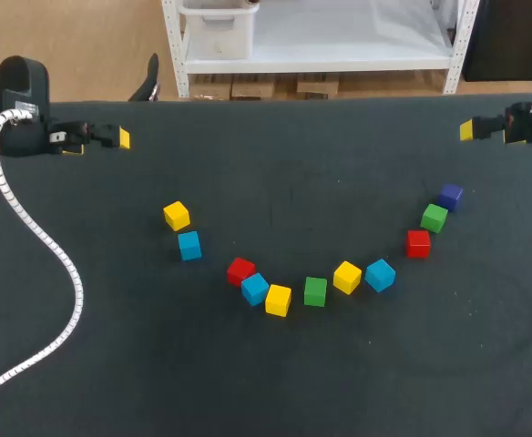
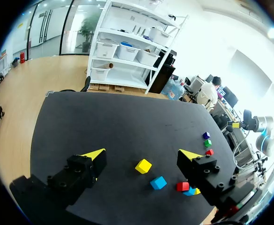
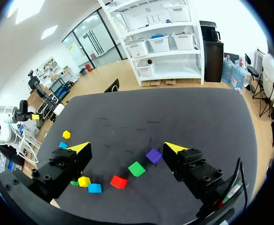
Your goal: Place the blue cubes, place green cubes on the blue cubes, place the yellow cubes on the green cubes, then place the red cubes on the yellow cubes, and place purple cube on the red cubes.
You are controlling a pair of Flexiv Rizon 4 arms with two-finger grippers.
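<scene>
Several cubes lie in a curved row on the black table (image 1: pixel 266 155). From the left they are a yellow cube (image 1: pixel 176 215), blue (image 1: pixel 189 245), red (image 1: pixel 240 270), blue (image 1: pixel 255 289), yellow (image 1: pixel 278 299), green (image 1: pixel 315 291), yellow (image 1: pixel 346 277), blue (image 1: pixel 380 274), red (image 1: pixel 418 243), green (image 1: pixel 434 218) and purple (image 1: pixel 449 196). My left gripper (image 1: pixel 116 138) (image 2: pixel 142 153) hangs open over the far left corner, holding nothing. My right gripper (image 1: pixel 471 130) (image 3: pixel 127 147) stands open at the far right, beyond the purple cube (image 3: pixel 153 155) and green cube (image 3: pixel 136 168).
A white corrugated cable (image 1: pixel 52 264) trails from my left arm across the table's left side. Bare table lies between the two grippers at the back and in front of the row of cubes.
</scene>
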